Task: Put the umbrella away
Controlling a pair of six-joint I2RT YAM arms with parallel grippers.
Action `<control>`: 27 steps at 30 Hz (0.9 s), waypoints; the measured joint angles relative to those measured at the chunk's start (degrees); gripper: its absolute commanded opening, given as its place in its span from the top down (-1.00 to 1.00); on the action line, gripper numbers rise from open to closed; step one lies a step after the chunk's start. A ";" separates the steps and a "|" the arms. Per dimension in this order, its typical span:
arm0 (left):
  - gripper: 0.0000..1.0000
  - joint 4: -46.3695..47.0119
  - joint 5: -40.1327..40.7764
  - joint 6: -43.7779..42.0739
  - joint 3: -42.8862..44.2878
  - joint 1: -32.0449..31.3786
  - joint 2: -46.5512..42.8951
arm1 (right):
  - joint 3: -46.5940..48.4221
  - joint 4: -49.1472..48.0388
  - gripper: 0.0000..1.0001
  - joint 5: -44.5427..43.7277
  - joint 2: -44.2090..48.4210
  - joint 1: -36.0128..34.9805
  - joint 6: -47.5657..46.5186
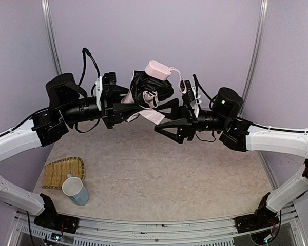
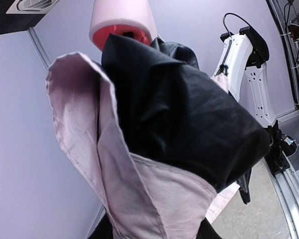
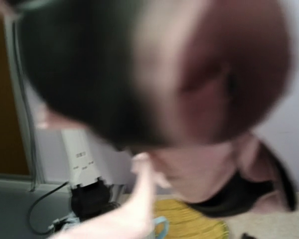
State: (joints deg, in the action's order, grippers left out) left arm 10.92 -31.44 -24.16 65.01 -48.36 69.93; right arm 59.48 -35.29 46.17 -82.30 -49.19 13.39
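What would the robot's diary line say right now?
umbrella: bunched, above table | left tool: at umbrella, grip hidden | right tool: at umbrella, open | stowed: no

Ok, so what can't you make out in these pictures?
The left gripper: tips buried in the umbrella in the top view; cloth fills the left wrist view.
The right gripper: right wrist view blurred.
The basket: only a yellow blur in the right wrist view.
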 measured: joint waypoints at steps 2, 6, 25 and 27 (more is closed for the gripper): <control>1.00 -0.31 0.61 -0.66 0.00 0.00 0.00 | 0.00 0.96 -0.72 1.79 0.02 -0.04 -0.94; 1.00 -0.81 1.92 -2.12 0.00 0.00 0.00 | 0.00 4.26 -0.11 2.80 0.37 -0.20 -2.99; 1.00 -1.97 -10.05 2.19 0.09 2.49 1.20 | 5.25 14.53 1.00 -9.64 2.56 -1.77 -6.32; 1.00 1.27 -14.23 5.57 0.09 2.69 2.12 | 5.11 15.15 1.00 -9.60 4.04 -2.54 -9.73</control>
State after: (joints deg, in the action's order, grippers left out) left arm 12.19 -45.67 -18.59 65.10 -45.67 72.05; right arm 64.60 -20.14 36.58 -78.26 -51.72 3.66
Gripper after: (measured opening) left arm 0.314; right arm 0.006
